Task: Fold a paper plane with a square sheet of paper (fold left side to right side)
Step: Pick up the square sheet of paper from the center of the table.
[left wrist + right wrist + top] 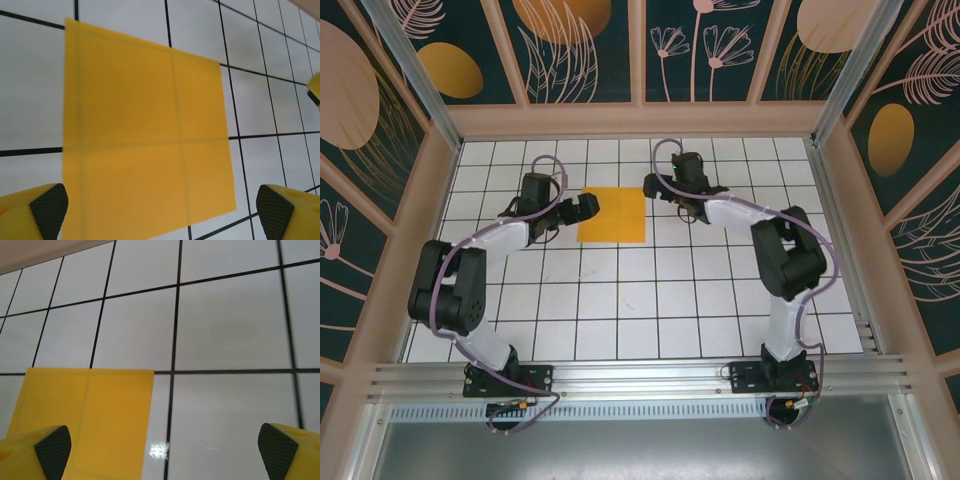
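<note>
You had the flat orange-yellow square sheet of paper (612,215) lying between your grippers. The left gripper (587,206) and right gripper (652,186) both gaped wide, empty, beside its edges.

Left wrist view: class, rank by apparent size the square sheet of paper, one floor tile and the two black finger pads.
1. square sheet of paper, largest.
2. floor tile.
3. black finger pads, smallest; the two look alike, and being nearest the camera they appear enlarged.
</note>
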`<action>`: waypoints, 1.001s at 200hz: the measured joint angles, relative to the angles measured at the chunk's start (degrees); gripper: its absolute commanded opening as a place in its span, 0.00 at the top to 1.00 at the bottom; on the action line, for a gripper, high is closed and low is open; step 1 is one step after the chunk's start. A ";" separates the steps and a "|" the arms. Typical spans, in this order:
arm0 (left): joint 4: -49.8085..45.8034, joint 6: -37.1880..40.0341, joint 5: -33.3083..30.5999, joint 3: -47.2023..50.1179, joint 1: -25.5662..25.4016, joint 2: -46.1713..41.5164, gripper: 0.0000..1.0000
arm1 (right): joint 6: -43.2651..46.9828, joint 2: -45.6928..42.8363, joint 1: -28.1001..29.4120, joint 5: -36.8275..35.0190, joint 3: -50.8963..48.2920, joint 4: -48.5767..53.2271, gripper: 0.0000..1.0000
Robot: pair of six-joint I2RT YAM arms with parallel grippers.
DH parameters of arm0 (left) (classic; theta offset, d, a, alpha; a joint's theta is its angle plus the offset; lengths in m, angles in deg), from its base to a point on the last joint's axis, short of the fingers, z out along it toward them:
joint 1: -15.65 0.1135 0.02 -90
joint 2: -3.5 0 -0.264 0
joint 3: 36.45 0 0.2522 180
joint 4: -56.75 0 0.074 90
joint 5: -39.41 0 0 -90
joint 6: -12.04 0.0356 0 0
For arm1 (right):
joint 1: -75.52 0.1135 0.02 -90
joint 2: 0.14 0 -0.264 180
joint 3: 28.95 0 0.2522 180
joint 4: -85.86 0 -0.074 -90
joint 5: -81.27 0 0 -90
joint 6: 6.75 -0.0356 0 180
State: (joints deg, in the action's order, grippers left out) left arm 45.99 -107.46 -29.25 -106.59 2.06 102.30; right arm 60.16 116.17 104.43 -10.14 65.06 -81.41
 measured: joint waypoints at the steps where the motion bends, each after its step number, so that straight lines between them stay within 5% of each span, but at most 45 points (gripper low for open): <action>1: -0.04 0.00 0.07 -0.09 0.00 0.15 0.01 | -0.04 0.24 0.04 0.00 0.26 0.07 0.01; 85: -3.23 -0.83 3.58 -2.23 -2.27 7.39 0.01 | -1.29 17.88 3.69 -0.04 22.80 10.10 0.01; 200: -3.26 -1.73 3.67 -2.69 -2.62 7.98 0.01 | -0.33 20.35 5.25 0.63 26.23 14.97 0.08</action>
State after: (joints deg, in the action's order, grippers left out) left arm 42.73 -109.19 -25.58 -109.28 -0.56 110.28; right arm 59.83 136.52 109.67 -9.51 91.29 -66.44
